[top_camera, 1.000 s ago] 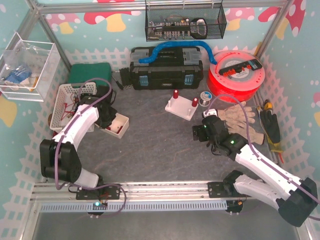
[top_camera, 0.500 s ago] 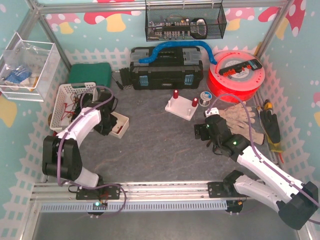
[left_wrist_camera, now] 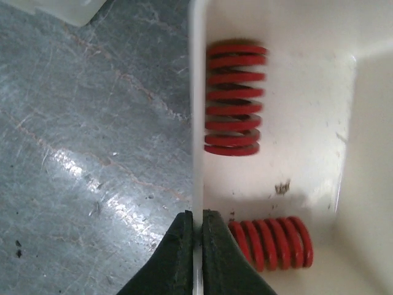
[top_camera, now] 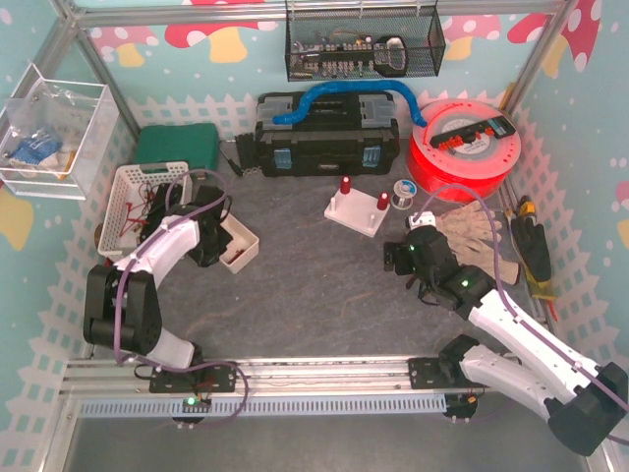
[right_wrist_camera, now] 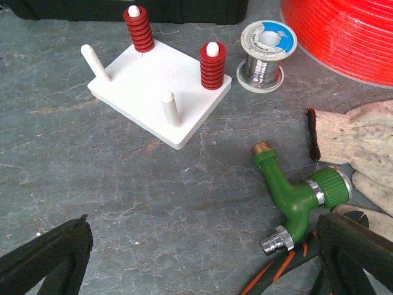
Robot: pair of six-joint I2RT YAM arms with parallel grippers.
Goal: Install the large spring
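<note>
A small white box (top_camera: pixel 239 248) holds two red springs, one near its far end (left_wrist_camera: pixel 232 98) and one next to my fingers (left_wrist_camera: pixel 270 243). My left gripper (left_wrist_camera: pixel 197 221) is shut on the box's side wall (left_wrist_camera: pixel 196 123), one finger inside and one outside. It also shows in the top view (top_camera: pixel 216 242). The white peg board (right_wrist_camera: pixel 163 92) carries red springs on two pegs (right_wrist_camera: pixel 139 29) (right_wrist_camera: pixel 212 64), and two pegs (right_wrist_camera: pixel 169 107) are bare. My right gripper (right_wrist_camera: pixel 206 246) is open and empty, well above the table in front of the board.
A solder spool (right_wrist_camera: pixel 267 55), a green hose nozzle (right_wrist_camera: pixel 295 196) and work gloves (right_wrist_camera: pixel 368 141) lie right of the board. A black toolbox (top_camera: pixel 324 138) and a red filament spool (top_camera: pixel 462 147) stand at the back. A white basket (top_camera: pixel 138 202) stands left of the box.
My left gripper has moved down and closed on the box wall, and the box has turned and slid a little right. My right gripper has barely moved.
</note>
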